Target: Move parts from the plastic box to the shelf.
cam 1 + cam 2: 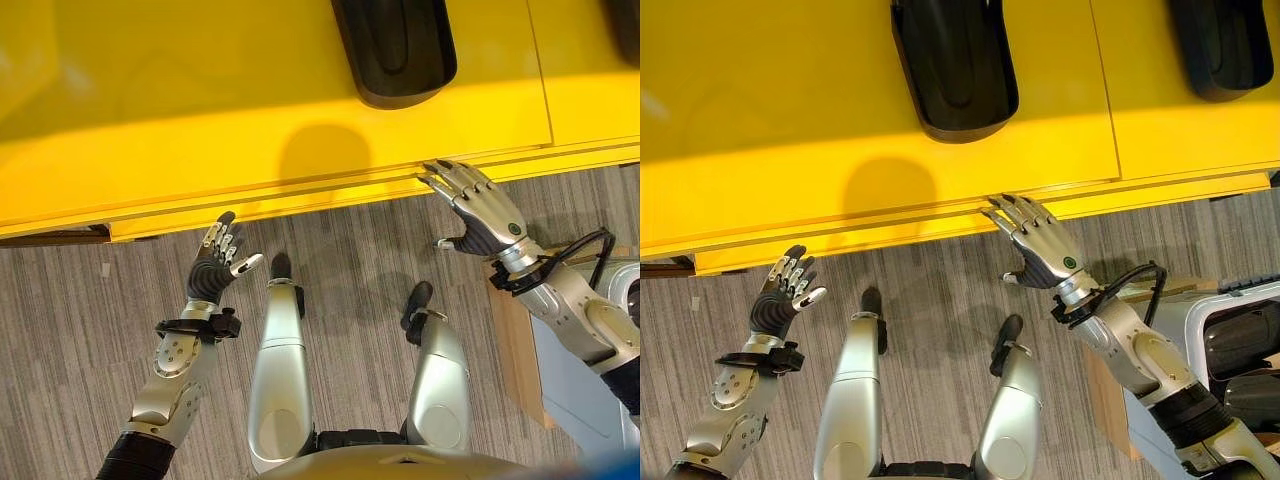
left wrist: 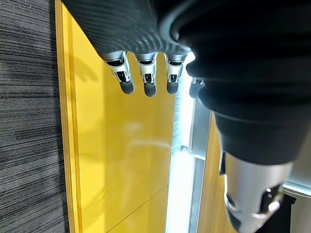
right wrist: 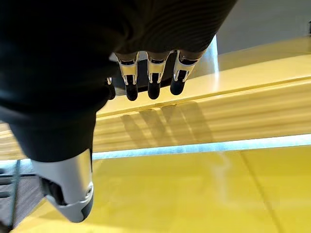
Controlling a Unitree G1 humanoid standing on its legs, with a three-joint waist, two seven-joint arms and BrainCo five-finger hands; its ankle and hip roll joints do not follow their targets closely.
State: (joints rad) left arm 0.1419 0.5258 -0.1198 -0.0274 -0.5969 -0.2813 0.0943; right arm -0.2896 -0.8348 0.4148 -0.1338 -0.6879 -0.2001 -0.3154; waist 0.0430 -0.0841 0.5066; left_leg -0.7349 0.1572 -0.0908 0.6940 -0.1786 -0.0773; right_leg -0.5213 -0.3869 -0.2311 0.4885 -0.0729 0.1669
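A yellow shelf (image 1: pixel 200 120) spans the top of both eye views. One long black part (image 1: pixel 955 65) lies on it, and a second black part (image 1: pixel 1225 45) lies further right. My right hand (image 1: pixel 1045 245) is open and empty, its straight fingers (image 3: pixel 154 73) reaching the shelf's front edge. Lower left, over the floor, my left hand (image 1: pixel 215 265) is open too, with fingers (image 2: pixel 148 73) straight and nothing in them. At the far right stands the pale plastic box (image 1: pixel 1200 310) with dark parts (image 1: pixel 1245 345) inside.
Grey striped carpet (image 1: pixel 100 330) runs below the shelf edge. A wooden board (image 1: pixel 515 345) lies beside the box on my right. A seam (image 1: pixel 1105 100) splits the shelf top into panels.
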